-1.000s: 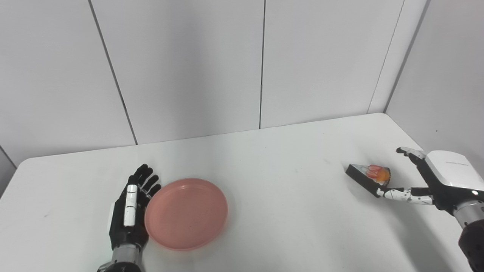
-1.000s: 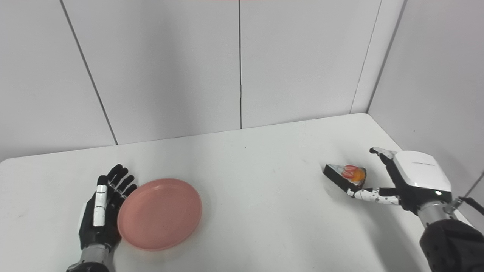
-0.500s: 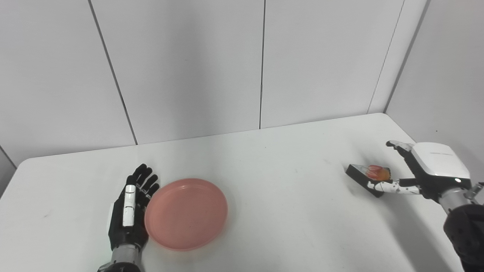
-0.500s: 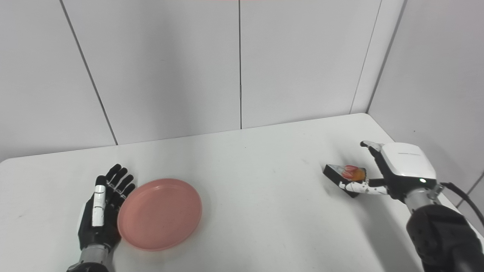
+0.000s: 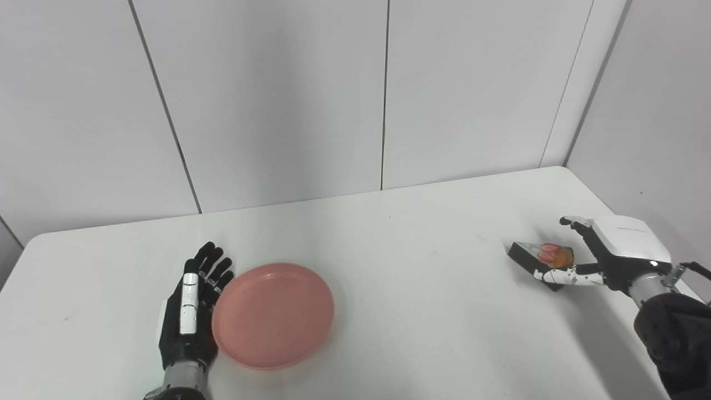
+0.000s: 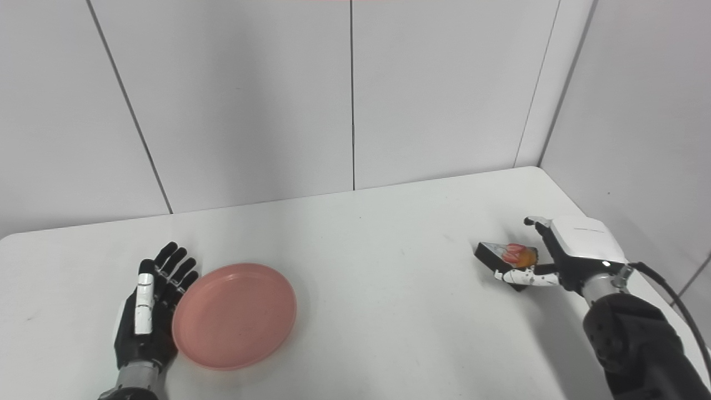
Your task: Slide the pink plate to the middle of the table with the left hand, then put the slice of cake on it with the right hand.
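The pink plate (image 5: 273, 315) lies flat on the white table (image 5: 400, 266), left of the middle and near the front. My left hand (image 5: 189, 311) rests open beside it, fingers straight, its edge against the plate's left rim. At the far right sits the slice of cake (image 5: 541, 256), dark with red and orange topping. My right hand (image 5: 605, 255) is open around it: the thumb runs along its near side, and the fingers are raised behind it, apart from it.
Grey wall panels stand right behind the table's far edge and along its right side. The table's right edge runs just past my right hand. Bare tabletop lies between the plate and the cake.
My right hand has moved leftward and lower, closing in on the cake, with the thumb now along its near side. The left hand, plate and cake have not moved.
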